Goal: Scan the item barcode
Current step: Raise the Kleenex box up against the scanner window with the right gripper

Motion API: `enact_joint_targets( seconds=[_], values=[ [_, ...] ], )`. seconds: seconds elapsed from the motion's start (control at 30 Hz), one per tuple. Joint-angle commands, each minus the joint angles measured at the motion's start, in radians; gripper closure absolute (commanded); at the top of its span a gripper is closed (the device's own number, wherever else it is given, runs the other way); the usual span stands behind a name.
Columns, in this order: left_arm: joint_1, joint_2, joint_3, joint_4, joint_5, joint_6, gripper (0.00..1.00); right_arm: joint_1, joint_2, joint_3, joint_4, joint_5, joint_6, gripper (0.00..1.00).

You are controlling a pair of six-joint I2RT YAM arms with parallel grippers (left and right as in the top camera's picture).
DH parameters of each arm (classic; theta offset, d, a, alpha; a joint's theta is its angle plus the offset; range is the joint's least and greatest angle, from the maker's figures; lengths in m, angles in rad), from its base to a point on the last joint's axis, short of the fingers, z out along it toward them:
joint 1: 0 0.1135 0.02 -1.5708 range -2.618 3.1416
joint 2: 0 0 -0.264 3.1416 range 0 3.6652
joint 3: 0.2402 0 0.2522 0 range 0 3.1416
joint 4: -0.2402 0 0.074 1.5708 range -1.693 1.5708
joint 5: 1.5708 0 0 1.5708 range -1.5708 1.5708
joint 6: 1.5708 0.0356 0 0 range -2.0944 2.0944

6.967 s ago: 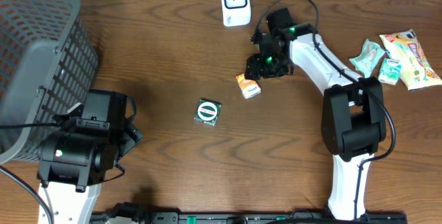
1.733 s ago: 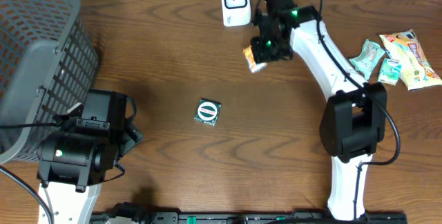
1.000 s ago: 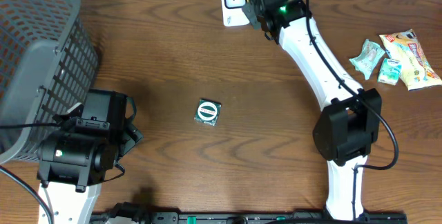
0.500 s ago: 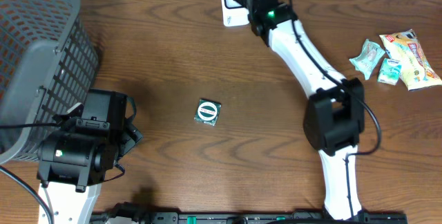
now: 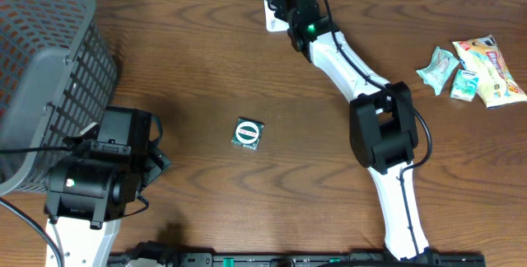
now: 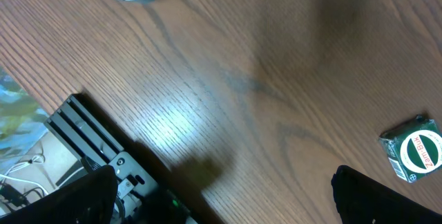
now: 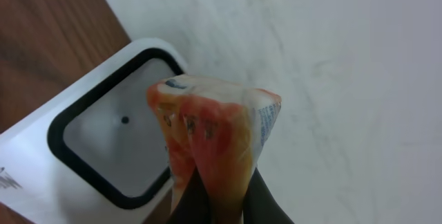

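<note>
right hand | grips orange packet at bottom | packet just before scanner

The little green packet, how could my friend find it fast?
Start at the brown wooden table with the big grey basket at its left end. Near the table's middle, a small square packet lies alone. Unlike the pale snack packs bunched at the right edge, it is dark green with a round white-ringed label.

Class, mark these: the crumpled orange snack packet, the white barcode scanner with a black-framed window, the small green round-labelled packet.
Orange snack packet (image 7: pixel 214 141), right wrist view, crumpled middle.
White barcode scanner (image 7: pixel 103 148), right wrist view, grey window.
Green packet (image 5: pixel 247 133), overhead view, round label.
</note>
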Motion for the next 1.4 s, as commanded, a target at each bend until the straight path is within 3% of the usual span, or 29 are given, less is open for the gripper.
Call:
enact_joint_targets(
  seconds=[0.0, 0.53, 0.93, 1.37],
  values=[
    [0.004, -0.005, 0.019, -0.003, -0.016, -0.010, 0.02, 0.005, 0.026, 0.013, 0.015, 0.002, -0.022, 0.99],
    [0.004, -0.005, 0.019, -0.003, -0.016, -0.010, 0.02, 0.035, 0.026, 0.014, 0.105, 0.068, -0.100, 0.99],
    [0.004, -0.005, 0.019, -0.003, -0.016, -0.009, 0.02, 0.055, 0.026, 0.013, 0.022, 0.055, -0.044, 0.99],
    [0.004, -0.005, 0.019, -0.003, -0.016, -0.010, 0.02, -0.022, -0.020, 0.014, 0.041, 0.487, 0.178, 0.99]
  ],
)
